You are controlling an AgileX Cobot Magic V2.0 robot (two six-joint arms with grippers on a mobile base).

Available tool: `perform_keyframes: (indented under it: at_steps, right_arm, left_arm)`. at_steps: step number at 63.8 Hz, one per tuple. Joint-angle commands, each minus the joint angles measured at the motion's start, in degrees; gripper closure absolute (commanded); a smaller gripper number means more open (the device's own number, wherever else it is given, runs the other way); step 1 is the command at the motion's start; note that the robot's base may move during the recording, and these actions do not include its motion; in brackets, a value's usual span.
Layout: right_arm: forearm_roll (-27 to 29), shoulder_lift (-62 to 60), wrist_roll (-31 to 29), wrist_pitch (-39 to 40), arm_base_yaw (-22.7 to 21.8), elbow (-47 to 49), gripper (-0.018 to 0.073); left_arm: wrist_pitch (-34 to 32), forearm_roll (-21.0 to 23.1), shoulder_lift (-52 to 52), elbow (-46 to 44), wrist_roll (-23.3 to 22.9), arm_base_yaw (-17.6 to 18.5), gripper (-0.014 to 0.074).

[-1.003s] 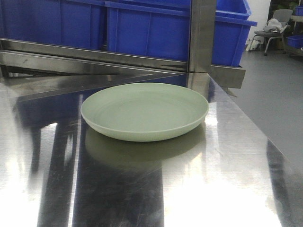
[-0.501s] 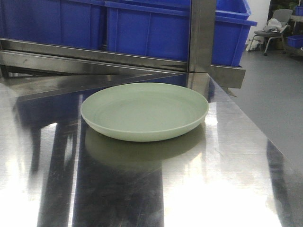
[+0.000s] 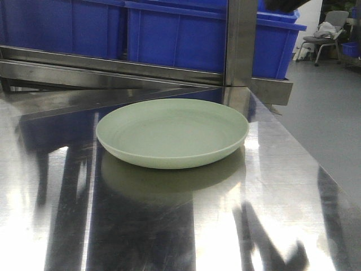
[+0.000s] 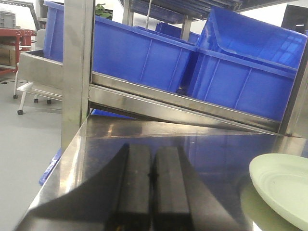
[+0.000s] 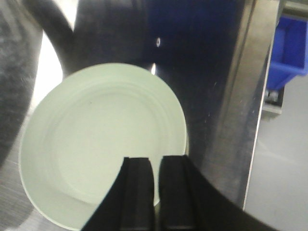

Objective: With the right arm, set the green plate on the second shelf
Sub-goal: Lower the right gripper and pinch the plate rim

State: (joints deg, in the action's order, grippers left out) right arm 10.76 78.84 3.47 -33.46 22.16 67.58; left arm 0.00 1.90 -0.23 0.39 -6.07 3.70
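The green plate [image 3: 172, 132] lies flat on the steel table [image 3: 282, 186], pale mint with a low rim. Seen from the right wrist, my right gripper [image 5: 156, 161] hovers over the plate [image 5: 96, 144] near its right rim, its fingers a narrow gap apart and holding nothing. A dark part of an arm [image 3: 282, 4] shows at the top of the front view. My left gripper [image 4: 154, 163] is shut and empty, well above the table, left of the plate [image 4: 284, 192]. Behind the plate runs a steel shelf rail [image 3: 113, 65]; I cannot tell which level is the second shelf.
Blue bins [image 3: 186, 34] stand on the shelf behind the plate. A steel upright post [image 3: 240, 45] rises just behind the plate's right side. The table's right edge [image 5: 252, 144] lies close to the plate, with grey floor beyond. An office chair [image 3: 330, 34] stands far right.
A dark arm part has come in at the top right of the front view, and dark reflections now show on the table's near right. The plate has not moved.
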Motion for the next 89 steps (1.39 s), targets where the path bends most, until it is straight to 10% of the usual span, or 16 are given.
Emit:
perform_keyframes:
  at_steps: [1, 89]
  right_arm:
    - [0.78, 3.03, -0.6, -2.21, -0.34, 6.3, 0.0245]
    - [-1.43, 28.8, 3.0, -4.18, -0.95, 16.03, 0.023]
  left_arm:
    - [-4.64, 0.06, -1.1, 2.34, -0.17, -0.18, 0.0466]
    - [-4.64, 0.06, -1.1, 2.34, -0.17, -0.18, 0.0466]
